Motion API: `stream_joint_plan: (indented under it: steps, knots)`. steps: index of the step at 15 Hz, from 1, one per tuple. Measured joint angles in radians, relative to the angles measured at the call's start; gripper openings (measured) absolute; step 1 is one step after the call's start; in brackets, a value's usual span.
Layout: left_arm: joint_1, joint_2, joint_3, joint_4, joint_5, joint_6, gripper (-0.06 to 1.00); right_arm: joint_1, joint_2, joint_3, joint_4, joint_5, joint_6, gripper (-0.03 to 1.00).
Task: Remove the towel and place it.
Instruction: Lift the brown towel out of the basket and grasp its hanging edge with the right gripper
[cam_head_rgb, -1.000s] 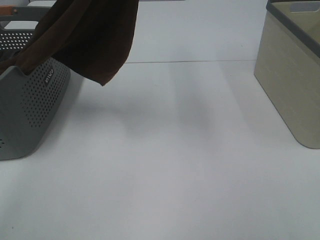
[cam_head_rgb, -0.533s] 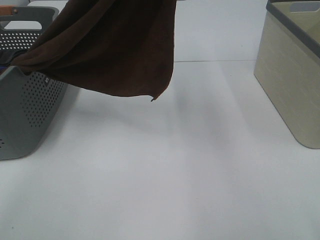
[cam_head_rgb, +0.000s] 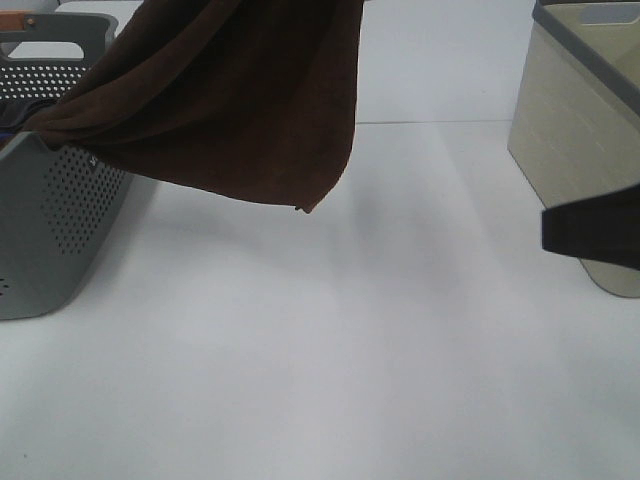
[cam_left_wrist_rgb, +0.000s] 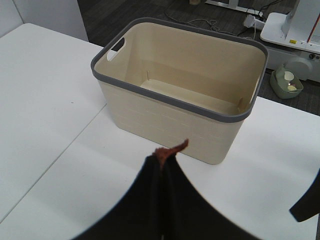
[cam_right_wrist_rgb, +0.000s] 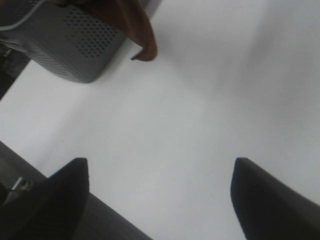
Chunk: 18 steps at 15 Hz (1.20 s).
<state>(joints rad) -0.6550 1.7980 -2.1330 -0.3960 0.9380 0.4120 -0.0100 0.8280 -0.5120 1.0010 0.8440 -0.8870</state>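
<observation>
The dark-brown towel (cam_head_rgb: 230, 100) hangs from above the top edge of the exterior view. One end still drapes over the rim of the grey perforated basket (cam_head_rgb: 60, 220) at the left, and its lowest corner hangs above the table. In the left wrist view my left gripper (cam_left_wrist_rgb: 162, 161) is shut on a pinched fold of the towel (cam_left_wrist_rgb: 172, 149). A dark part of my right gripper (cam_head_rgb: 595, 237) shows at the right edge. In the right wrist view my right gripper (cam_right_wrist_rgb: 160, 162) is open and empty over bare table, with the towel's corner (cam_right_wrist_rgb: 142, 37) and the grey basket (cam_right_wrist_rgb: 75, 40) beyond it.
A beige basket with a grey rim (cam_head_rgb: 590, 150) stands at the right, seen empty in the left wrist view (cam_left_wrist_rgb: 165, 115). White table (cam_head_rgb: 330, 360) lies between the two baskets. The table's edge (cam_right_wrist_rgb: 75, 200) shows in the right wrist view.
The towel has been drawn up and further right out of the grey basket, its hanging corner moving toward the middle. My right gripper has come into view at the right edge.
</observation>
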Motion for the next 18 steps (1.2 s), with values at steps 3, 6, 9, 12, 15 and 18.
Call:
stream_joint_plan:
  steps: [3,6,9,12,15,18]
  knots:
    - [0.000,0.000,0.000,0.000,-0.021,0.000,0.00,0.000,0.246,-0.001,0.389,0.044,-0.487,0.74]
    - [0.000,0.000,0.000,0.000,-0.046,0.000,0.00,0.000,0.440,-0.001,0.658,0.142,-0.841,0.74]
    - [0.000,0.000,0.000,0.000,-0.047,0.000,0.00,0.000,0.573,-0.007,0.726,0.157,-0.987,0.74]
    - [0.000,0.000,0.000,0.000,-0.075,0.000,0.00,0.000,0.694,-0.068,0.730,0.158,-1.061,0.74]
    - [0.000,0.001,0.000,0.000,-0.101,0.000,0.00,0.026,0.828,-0.176,0.741,0.199,-1.111,0.74]
    - [0.000,0.013,0.000,-0.002,-0.103,0.000,0.00,0.167,0.906,-0.272,0.739,0.152,-1.173,0.74]
